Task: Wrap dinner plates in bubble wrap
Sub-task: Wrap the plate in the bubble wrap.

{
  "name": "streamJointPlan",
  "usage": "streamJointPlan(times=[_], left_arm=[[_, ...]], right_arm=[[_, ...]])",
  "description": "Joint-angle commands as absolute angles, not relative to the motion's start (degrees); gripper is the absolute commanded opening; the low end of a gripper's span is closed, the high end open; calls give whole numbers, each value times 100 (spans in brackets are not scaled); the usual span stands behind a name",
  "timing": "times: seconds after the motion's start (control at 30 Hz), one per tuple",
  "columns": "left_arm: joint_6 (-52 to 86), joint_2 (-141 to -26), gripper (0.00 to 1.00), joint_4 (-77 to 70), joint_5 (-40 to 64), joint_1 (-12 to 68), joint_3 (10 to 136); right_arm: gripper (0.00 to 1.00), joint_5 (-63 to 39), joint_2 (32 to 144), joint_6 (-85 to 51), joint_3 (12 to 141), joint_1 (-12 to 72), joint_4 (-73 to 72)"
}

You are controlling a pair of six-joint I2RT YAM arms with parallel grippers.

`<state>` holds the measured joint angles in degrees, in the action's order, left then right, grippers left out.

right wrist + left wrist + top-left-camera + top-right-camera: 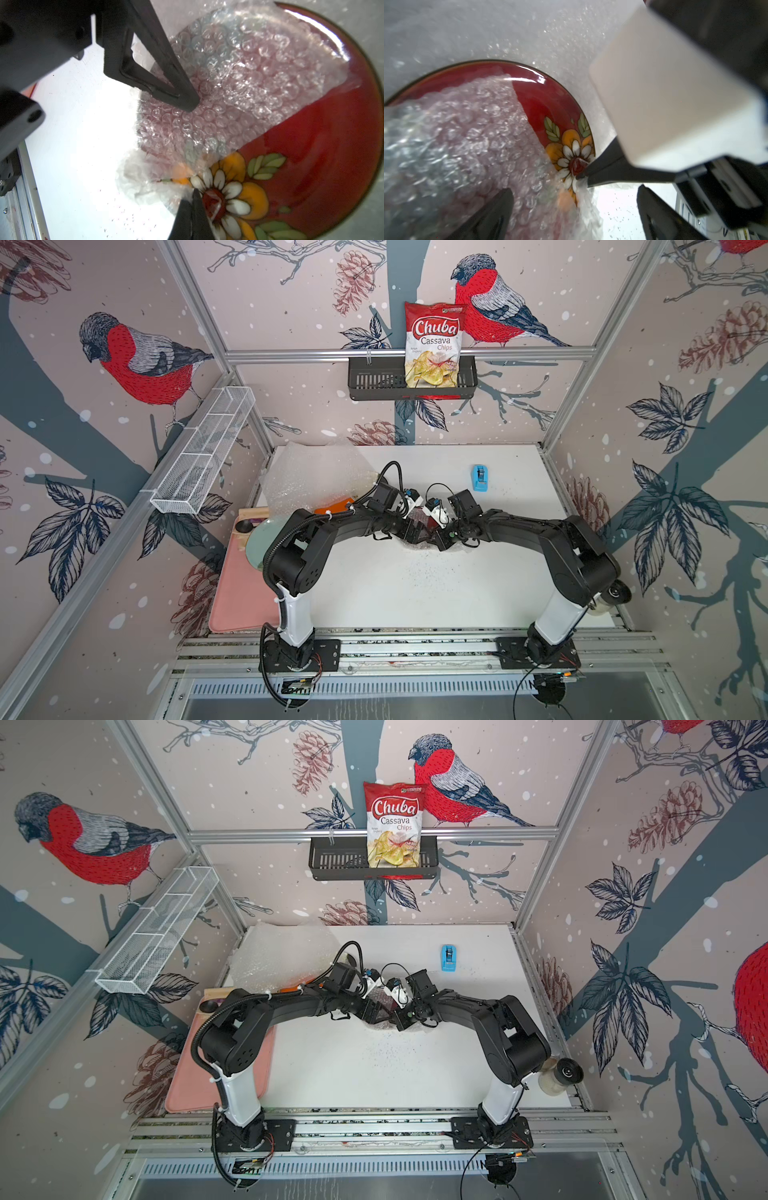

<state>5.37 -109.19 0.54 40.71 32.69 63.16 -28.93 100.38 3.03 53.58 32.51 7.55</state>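
two black arms meet over the middle of the white table (415,593) in both top views, with the left gripper (409,533) and the right gripper (441,540) close together above the dark red plate (420,517), which lies on a sheet of bubble wrap (411,546). a heap of spare wrap (316,477) sits at the back left, the orange plate (334,506) shows at its near edge just beside the left arm, a pale green plate (257,539) rests on the pink tray (237,597) at the left edge, and a blue tape dispenser (479,478) stands well apart at the back right. in the left wrist view the left gripper's fingers (492,216) stand wide open over a flap (467,135) of the wrap folded across part of the plate; the right gripper's tip, closed to a point, touches the painted daisy (566,160) by the flap's edge. in the right wrist view those jaws are pressed together at the daisy's red centre, though whether they pinch the film i cannot tell, and one left finger (180,85) rests its tip on the flap
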Motion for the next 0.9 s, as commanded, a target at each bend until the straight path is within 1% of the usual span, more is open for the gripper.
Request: streamJointPlan(times=[0.0, 0.1, 0.17, 0.3, 0.37, 0.43, 0.5, 0.53, 0.57, 0.63, 0.67, 0.7, 0.73, 0.8, 0.87], left_arm=[[-210, -10984, 82, 211, 4360, 3273, 6303], [-325, -11034, 75, 259, 3999, 3286, 6338], [-393, -11140, 67, 395, 3888, 3286, 6475], [-478, -11315, 54, 533, 3761, 3285, 6585], [-531, -11362, 45, 578, 3762, 3294, 6566], [-562, -11365, 42, 566, 3873, 3293, 6498], [-599, -11348, 42, 454, 4267, 3277, 6412], [-544, -11347, 41, 361, 4270, 3281, 6389], [-520, -11362, 36, 347, 4102, 3305, 6388], [-444, -11439, 24, 369, 3710, 3314, 6443], [-408, -11480, 16, 350, 3611, 3312, 6454], [-375, -11495, 14, 336, 3540, 3313, 6463], [-320, -11504, 12, 317, 3486, 3309, 6453], [-259, -11457, 11, 283, 3425, 3306, 6415], [-174, -11385, 11, 188, 3429, 3299, 6322]], right_arm=[[0, -3067, 10055, 221, 5423, 3243, 608], [0, -3122, 10064, 190, 5439, 3248, 574], [0, -3197, 10062, 168, 5454, 3247, 545], [0, -3274, 9897, 145, 5489, 3213, 606], [0, -3365, 9748, 141, 5430, 3166, 543], [0, -3385, 9676, 81, 5376, 3120, 452], [0, -3362, 9696, 63, 5378, 3107, 431], [0, -3349, 9740, 52, 5405, 3106, 433], [0, -3372, 9781, 53, 5427, 3104, 447], [1, -3401, 9781, 35, 5456, 3107, 445], [9, -3392, 9729, 68, 5479, 3103, 519], [20, -3355, 9641, 114, 5493, 3082, 618], [33, -3292, 9500, 204, 5502, 3045, 767], [56, -2972, 9111, 429, 5423, 2935, 1079], [86, -2385, 8646, 811, 5262, 2785, 1487]])
